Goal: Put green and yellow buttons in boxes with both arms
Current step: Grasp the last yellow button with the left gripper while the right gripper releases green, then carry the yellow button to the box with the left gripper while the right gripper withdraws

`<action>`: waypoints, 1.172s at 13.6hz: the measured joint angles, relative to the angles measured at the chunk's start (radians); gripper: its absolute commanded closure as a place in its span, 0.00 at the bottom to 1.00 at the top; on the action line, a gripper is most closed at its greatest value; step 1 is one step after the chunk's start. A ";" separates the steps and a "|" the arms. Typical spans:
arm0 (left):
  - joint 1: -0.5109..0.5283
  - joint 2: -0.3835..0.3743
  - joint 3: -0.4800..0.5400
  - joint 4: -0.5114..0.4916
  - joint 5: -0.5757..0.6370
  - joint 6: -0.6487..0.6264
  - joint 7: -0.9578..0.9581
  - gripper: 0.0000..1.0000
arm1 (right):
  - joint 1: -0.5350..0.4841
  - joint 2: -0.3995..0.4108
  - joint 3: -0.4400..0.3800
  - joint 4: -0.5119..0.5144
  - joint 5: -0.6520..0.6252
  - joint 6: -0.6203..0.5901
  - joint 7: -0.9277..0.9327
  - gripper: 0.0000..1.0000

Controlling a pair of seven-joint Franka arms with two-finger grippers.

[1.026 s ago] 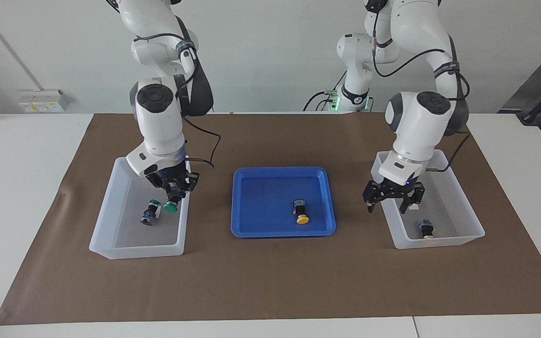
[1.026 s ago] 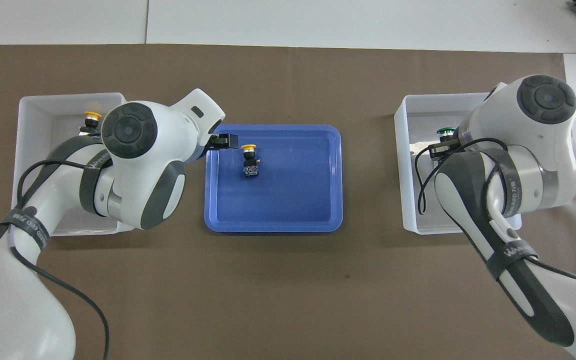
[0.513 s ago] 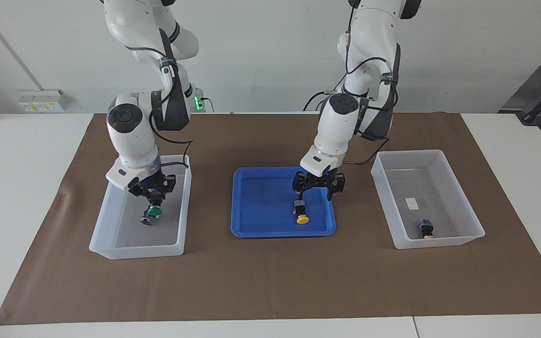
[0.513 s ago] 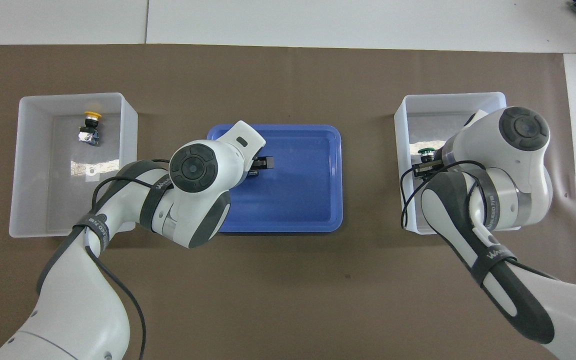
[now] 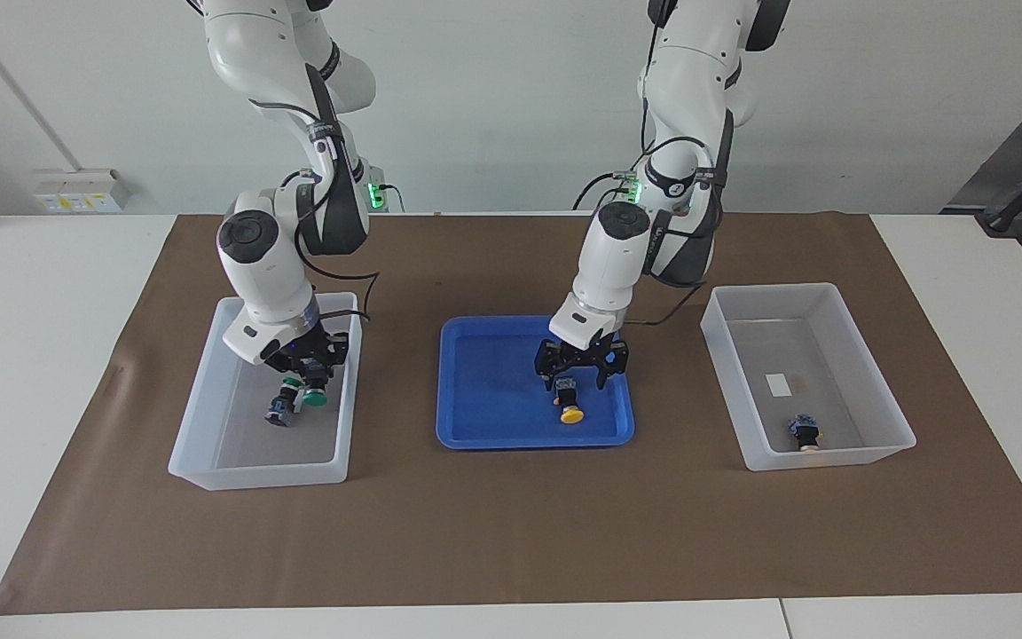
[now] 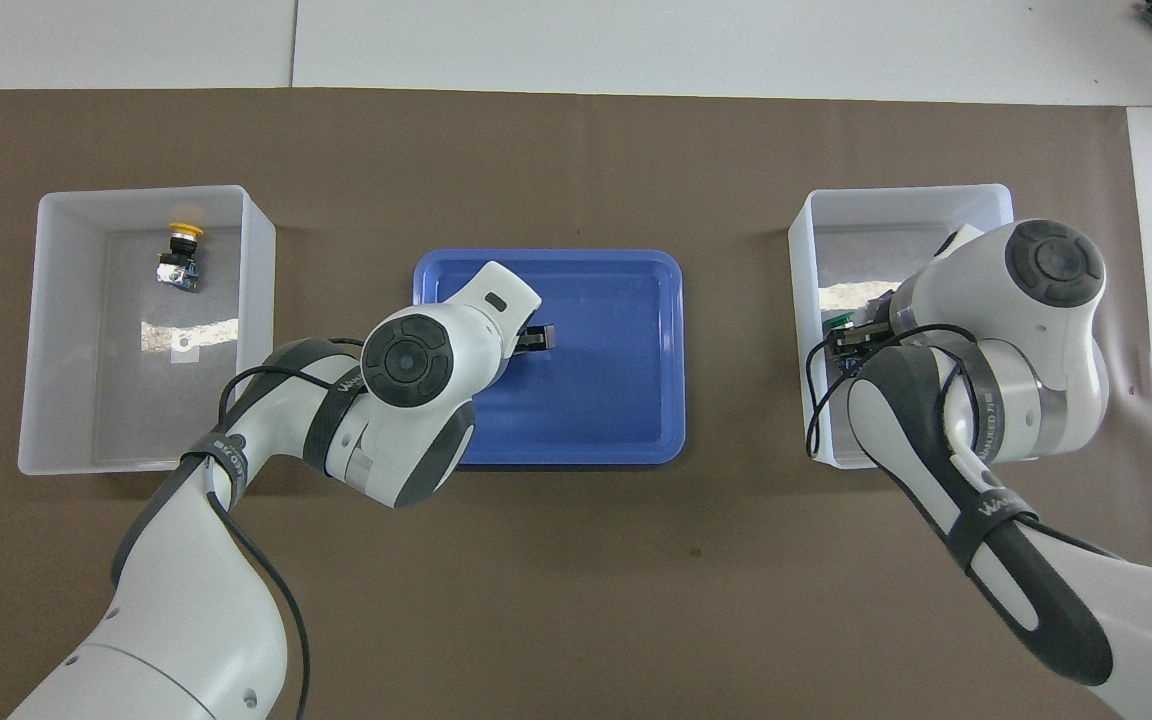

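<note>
Left hand [image 5: 581,373] lowered onto yellow button [image 5: 569,401].

One yellow button [image 5: 569,404] is lying in the blue tray [image 5: 475,426], its cap toward six o'clock. Another yellow button [image 5: 805,433] is lying in one box [image 5: 866,355]; two green buttons [image 5: 298,399] are sitting in the other box [image 5: 209,426].

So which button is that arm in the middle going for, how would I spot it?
Find the blue tray in the middle of the brown mat, between the two white boxes. The one button in it lies on its side under the left gripper, its yellow cap pointing away from the robots. The other yellow-capped button lies in a box; this one alone is on blue.
</note>
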 measured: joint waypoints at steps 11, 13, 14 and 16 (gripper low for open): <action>0.169 -0.252 0.033 0.012 0.000 -0.283 0.086 1.00 | -0.008 -0.154 -0.005 0.247 0.001 -0.272 0.182 0.00; 0.245 -0.281 0.035 0.012 0.000 -0.297 0.164 1.00 | -0.021 -0.195 -0.008 0.272 0.001 -0.353 0.183 0.00; 0.281 -0.284 0.035 0.014 0.000 -0.297 0.212 1.00 | -0.034 -0.215 -0.009 0.274 0.001 -0.389 0.183 0.00; 0.341 -0.283 0.035 0.013 0.000 -0.296 0.302 1.00 | -0.074 -0.243 -0.011 0.274 0.004 -0.444 0.181 0.00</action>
